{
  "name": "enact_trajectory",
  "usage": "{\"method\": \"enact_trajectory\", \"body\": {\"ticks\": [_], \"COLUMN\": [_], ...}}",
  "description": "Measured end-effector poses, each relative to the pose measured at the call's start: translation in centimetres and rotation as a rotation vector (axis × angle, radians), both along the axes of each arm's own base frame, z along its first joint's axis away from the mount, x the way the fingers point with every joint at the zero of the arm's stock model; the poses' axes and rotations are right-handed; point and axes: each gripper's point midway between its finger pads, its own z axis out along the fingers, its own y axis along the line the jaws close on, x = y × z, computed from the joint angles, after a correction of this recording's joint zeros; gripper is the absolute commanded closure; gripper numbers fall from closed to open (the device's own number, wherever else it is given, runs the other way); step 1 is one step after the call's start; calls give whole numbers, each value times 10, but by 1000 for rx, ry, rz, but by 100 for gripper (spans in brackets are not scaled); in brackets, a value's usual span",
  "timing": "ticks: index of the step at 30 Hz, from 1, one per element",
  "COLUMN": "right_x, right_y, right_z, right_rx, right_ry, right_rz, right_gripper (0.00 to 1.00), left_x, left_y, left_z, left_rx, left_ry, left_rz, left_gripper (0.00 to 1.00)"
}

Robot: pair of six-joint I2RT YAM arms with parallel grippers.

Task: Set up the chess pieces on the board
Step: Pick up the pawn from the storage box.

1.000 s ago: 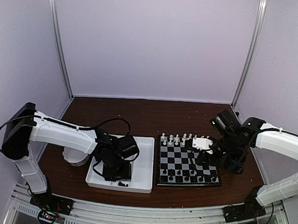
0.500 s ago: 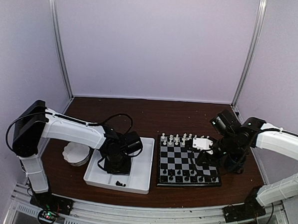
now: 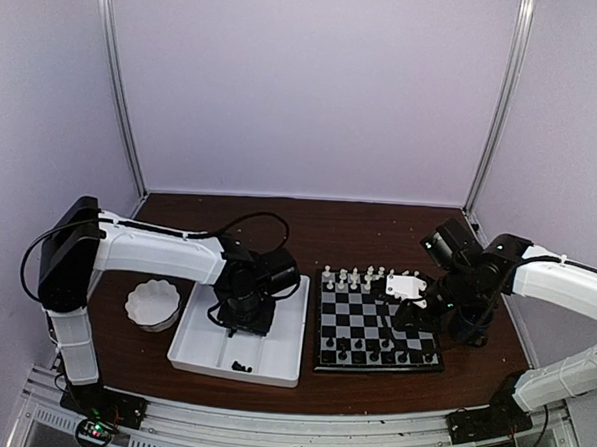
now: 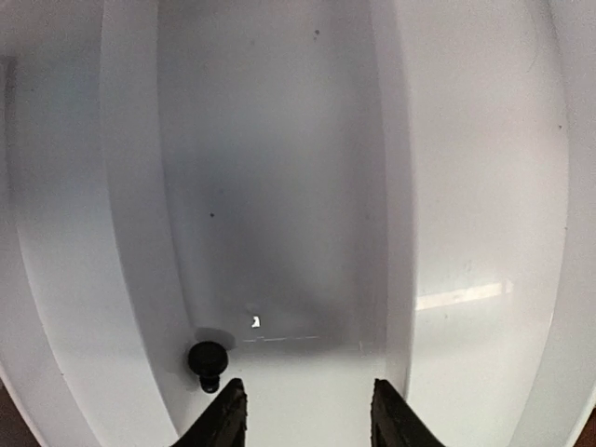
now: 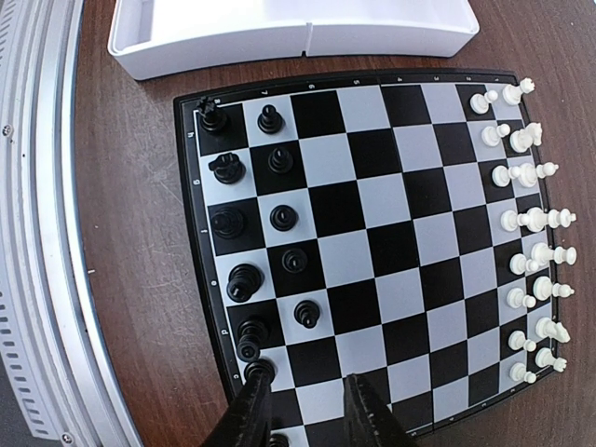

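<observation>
The left hand is hanging low over one compartment of the white tray, its fingers standing apart and gripping nothing. A lone black chessman is lying just beyond one fingertip, outside the gap and close against the compartment wall. The right hand is hovering over a corner of the board, fingers parted with nothing showing between the tips. Black chessmen are standing in two unfinished files just ahead of it, the nearest almost touching a fingertip. White chessmen are lining the edge farthest from it.

The risk, as I am judging it, is lying with both hands. Closing where it is, the left hand would be pinching air or shoving the little round piece along the wall, since the piece is sitting off-centre. The right hand is working so near the closest black piece that any sideways drift could be knocking it into its neighbours.

The dark brown wooden surface is carrying tray and board side by side, with a white scalloped bowl sitting beyond the left hand's outer side. Pale lilac walls are closing the space in, metal posts are running up the back corners, and an aluminium rail is edging the near side.
</observation>
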Motion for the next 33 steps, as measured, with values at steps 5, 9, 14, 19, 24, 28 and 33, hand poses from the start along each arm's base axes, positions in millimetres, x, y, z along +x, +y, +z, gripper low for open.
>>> {"method": "enact_trajectory", "body": {"ticks": [5, 9, 14, 19, 24, 28, 33], "right_x": [1, 1, 1, 1, 1, 1, 1], "right_y": [-1, -1, -1, -1, -1, -1, -1], "right_z": [0, 0, -1, -1, -1, -1, -2], "right_rx": [0, -1, -3, -3, -3, -3, -3], "right_ry": [0, 1, 4, 4, 4, 4, 5], "right_rz": [-3, -3, -4, -4, -4, -4, -4], "right_gripper": [71, 71, 71, 71, 71, 72, 72], "left_x": [6, 3, 2, 1, 3, 5, 2], "left_y": [8, 17, 19, 19, 19, 15, 11], "left_z": [13, 11, -7, -14, -18, -19, -21], "left_rx": [67, 108, 143, 146, 138, 113, 83], "left_ry": [-30, -14, 18, 25, 27, 33, 45], "left_rz": [-38, -47, -49, -40, -27, -23, -25], "left_gripper": [46, 46, 45, 41, 48, 57, 57]}}
